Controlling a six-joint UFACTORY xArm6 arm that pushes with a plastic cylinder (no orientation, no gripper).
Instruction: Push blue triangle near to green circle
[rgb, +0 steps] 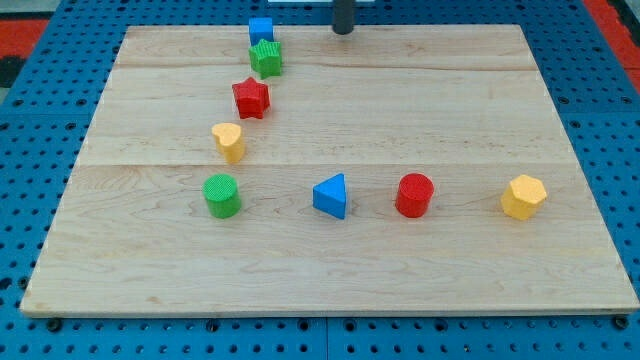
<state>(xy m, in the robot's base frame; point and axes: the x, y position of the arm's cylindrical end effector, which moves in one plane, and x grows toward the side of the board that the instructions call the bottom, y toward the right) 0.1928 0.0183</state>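
Observation:
The blue triangle (331, 196) lies on the wooden board (450, 110), a little below its middle. The green circle (222, 195) stands to the view's left of it, about a hand's width away, with bare board between them. My tip (343, 31) is at the view's top edge, near the board's far rim, far above the blue triangle and touching no block.
A red circle (414, 195) sits just right of the blue triangle, a yellow hexagon (523, 196) further right. A yellow heart (228, 142), red star (251, 98), green star (266, 58) and blue cube (261, 30) run up from the green circle.

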